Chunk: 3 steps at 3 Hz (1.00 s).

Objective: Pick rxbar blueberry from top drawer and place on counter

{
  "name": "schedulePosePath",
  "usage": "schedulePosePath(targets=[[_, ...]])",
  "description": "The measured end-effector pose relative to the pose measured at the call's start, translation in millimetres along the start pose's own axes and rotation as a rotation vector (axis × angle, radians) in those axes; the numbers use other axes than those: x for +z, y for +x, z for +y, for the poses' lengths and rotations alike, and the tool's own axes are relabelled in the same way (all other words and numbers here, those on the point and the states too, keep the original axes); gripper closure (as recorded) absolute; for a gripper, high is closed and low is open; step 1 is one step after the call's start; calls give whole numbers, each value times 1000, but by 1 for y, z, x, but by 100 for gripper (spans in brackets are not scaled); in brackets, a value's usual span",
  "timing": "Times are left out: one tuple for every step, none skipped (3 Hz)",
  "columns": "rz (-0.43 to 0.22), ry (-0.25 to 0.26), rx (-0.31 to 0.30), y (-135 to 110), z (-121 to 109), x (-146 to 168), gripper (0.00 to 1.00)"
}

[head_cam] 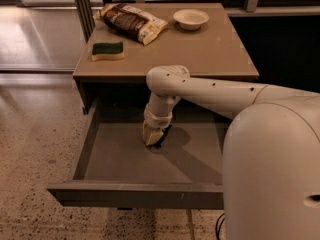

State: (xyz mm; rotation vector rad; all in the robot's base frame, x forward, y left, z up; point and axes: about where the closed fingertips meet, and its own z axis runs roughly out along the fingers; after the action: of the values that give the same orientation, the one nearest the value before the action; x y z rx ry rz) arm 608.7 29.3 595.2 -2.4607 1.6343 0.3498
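The top drawer [100, 156] stands pulled open under the counter [210, 49], its grey inside in view. My gripper [153, 137] points down into the drawer, its tip at the drawer floor near the middle back. A small dark shape [164, 132] shows at the gripper's right side. It may be the rxbar blueberry, but the gripper hides most of it and I cannot tell whether it is held.
On the counter lie a green-and-yellow sponge [107, 50] at the front left, a brown-and-cream snack bag [131, 21] at the back left and a white bowl [190, 18] at the back. My white arm [215, 91] crosses the drawer's right side.
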Motion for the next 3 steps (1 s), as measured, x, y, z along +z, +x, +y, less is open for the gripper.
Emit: schedulePosePath(targets=[[-30, 56, -32, -11, 12, -35, 100], [-74, 112, -78, -30, 30, -81, 100], [-107, 149, -112, -45, 40, -120, 100]])
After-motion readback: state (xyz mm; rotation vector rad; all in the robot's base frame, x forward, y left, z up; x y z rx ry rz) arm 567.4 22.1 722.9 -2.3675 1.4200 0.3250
